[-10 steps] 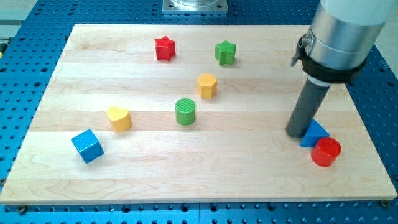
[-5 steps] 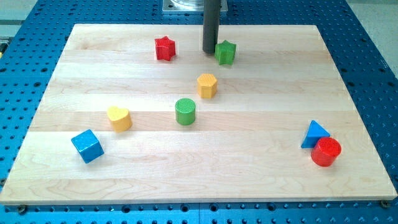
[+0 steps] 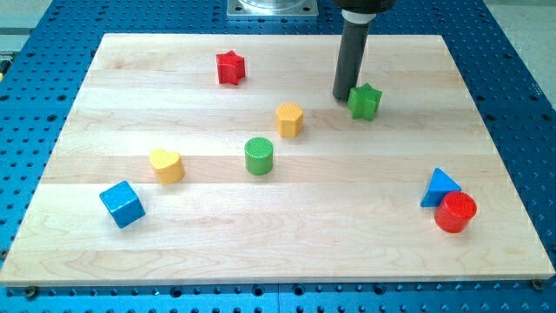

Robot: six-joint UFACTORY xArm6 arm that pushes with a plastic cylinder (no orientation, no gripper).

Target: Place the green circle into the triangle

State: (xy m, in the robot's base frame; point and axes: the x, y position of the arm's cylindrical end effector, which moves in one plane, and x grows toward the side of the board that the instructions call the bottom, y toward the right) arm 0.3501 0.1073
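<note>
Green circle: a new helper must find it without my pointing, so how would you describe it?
Start at the wooden board and go to its middle. There the green circle stands, a short round block, between the yellow heart on the view's left and the yellow hexagon up on the right. The only other green block is a green star, beside my tip.

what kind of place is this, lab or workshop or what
Probably a robotics lab bench: a wooden board sits on a blue perforated mounting table, small coloured blocks such as the green star lie scattered, and my tip rests beside that star.
</note>
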